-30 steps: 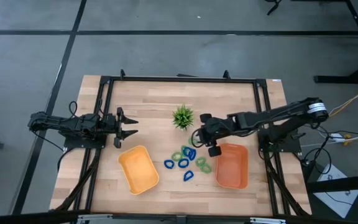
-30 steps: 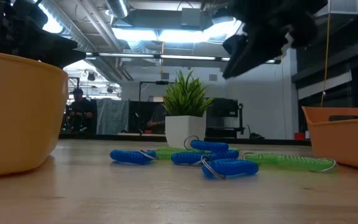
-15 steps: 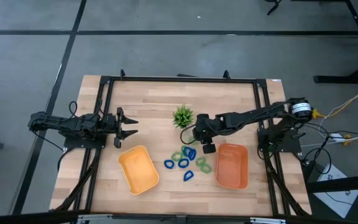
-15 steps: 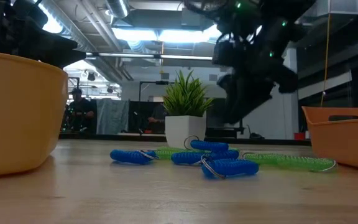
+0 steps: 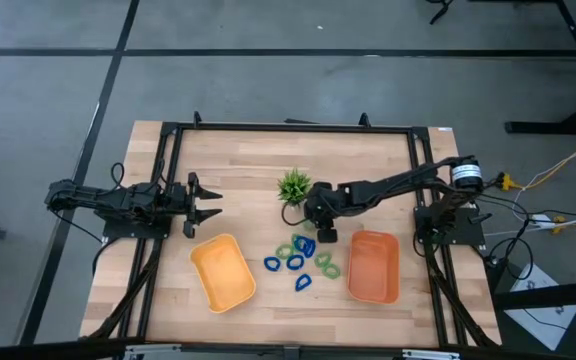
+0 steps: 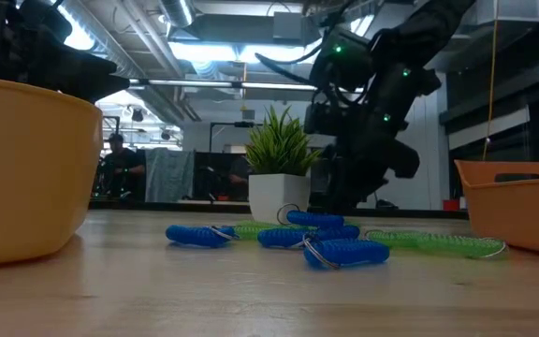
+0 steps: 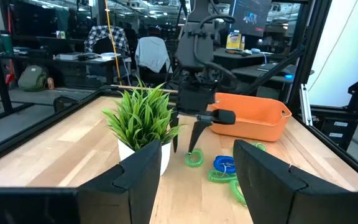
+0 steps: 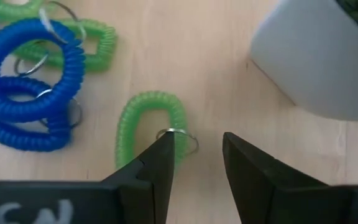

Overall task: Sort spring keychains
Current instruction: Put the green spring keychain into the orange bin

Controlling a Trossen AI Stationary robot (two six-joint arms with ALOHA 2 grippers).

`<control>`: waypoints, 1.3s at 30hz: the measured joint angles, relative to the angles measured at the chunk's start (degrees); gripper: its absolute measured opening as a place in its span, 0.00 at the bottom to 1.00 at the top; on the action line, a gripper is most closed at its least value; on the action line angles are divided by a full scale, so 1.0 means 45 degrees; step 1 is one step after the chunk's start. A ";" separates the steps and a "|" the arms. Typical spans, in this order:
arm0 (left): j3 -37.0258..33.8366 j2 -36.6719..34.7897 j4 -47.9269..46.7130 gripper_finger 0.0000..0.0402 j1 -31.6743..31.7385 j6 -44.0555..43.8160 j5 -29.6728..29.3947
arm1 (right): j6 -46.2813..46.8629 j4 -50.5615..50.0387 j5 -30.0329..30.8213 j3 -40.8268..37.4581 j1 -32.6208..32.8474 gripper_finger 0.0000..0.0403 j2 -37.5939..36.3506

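High view: I see the left gripper point(image 5: 211, 203) waiting over the table's left part, above the yellow tray point(image 5: 223, 272), its fingers spread and holding nothing. The right gripper point(image 5: 320, 233) is low between the small artificial plant point(image 5: 294, 187) and the orange tray point(image 5: 373, 265). The spring keychains point(image 5: 300, 262), blue and green, lie in a loose cluster between the two trays.

Low view: The right gripper point(image 6: 344, 192) hangs just behind the keychain pile, near the plant's white pot point(image 6: 278, 197). Blue keychains point(image 6: 347, 251) lie in front, a green keychain point(image 6: 433, 241) to the side toward the orange tray point(image 6: 517, 211).

Left wrist view: My own left fingers point(image 7: 266, 180) stand well apart. Farther off, the right gripper point(image 7: 188, 142) points down at a green keychain point(image 7: 194, 158) beside the pot.

Right wrist view: The right fingers point(image 8: 157, 168) are parted, nothing between them. One green keychain point(image 8: 149, 124) with its metal ring point(image 8: 178, 138) lies on the wood right under the left-shown finger; blue ones point(image 8: 27, 93) lie beside it.
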 joint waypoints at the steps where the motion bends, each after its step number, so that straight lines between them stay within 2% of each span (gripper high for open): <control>1: 0.0000 0.0000 0.0000 0.49 -0.0001 -0.0001 0.0002 | 0.0146 0.0003 -0.0019 0.0000 -0.0028 0.34 0.0013; 8: 0.0000 0.0000 -0.0002 0.49 -0.0003 0.0000 0.0005 | 0.1286 -0.0130 -0.0050 0.0000 -0.0036 0.34 0.0027; 11: 0.0000 0.0003 -0.0002 0.49 0.0001 0.0000 0.0000 | 0.1802 -0.0405 -0.0581 -0.0008 -0.0036 0.34 0.0050; 14: 0.0000 0.0002 -0.0002 0.49 -0.0004 0.0000 0.0002 | 0.1879 -0.0398 -0.1161 -0.0015 -0.0036 0.34 0.0056; 23: 0.0000 0.0004 0.0001 0.49 0.0001 0.0000 0.0003 | 0.1744 -0.0437 -0.1128 -0.0015 -0.0036 0.32 0.0056; 27: 0.0000 -0.0001 0.0001 0.49 0.0000 0.0000 0.0000 | 0.1724 -0.0442 -0.1112 -0.0015 -0.0033 0.26 0.0056; 36: 0.0000 -0.0001 0.0000 0.49 -0.0001 -0.0002 0.0003 | 0.1127 -0.0431 -0.1107 -0.0015 -0.0031 0.03 0.0044; 39: 0.0000 0.0004 0.0001 0.49 0.0001 -0.0003 0.0000 | 0.0881 -0.0432 -0.1117 -0.0015 -0.0031 0.02 0.0031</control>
